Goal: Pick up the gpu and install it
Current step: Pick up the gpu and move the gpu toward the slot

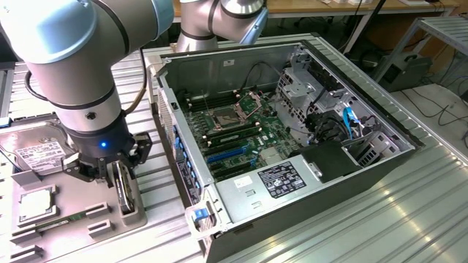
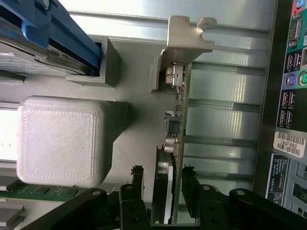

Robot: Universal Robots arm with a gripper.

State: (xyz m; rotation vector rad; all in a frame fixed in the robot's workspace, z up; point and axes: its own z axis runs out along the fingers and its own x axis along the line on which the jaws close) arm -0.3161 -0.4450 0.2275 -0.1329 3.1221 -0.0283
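The gpu (image 2: 175, 120) stands on edge in the tray (image 1: 135, 216), right between the gripper (image 2: 163, 175) fingers (image 2: 138, 178). They're open, with small gaps either side.

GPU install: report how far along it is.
Done: the end effector straddles the gpu, which stands on edge in its gray holder. In hand: nothing gripped; a gap shows beside the card. Left: the gpu is not yet lifted or seated in the computer case.
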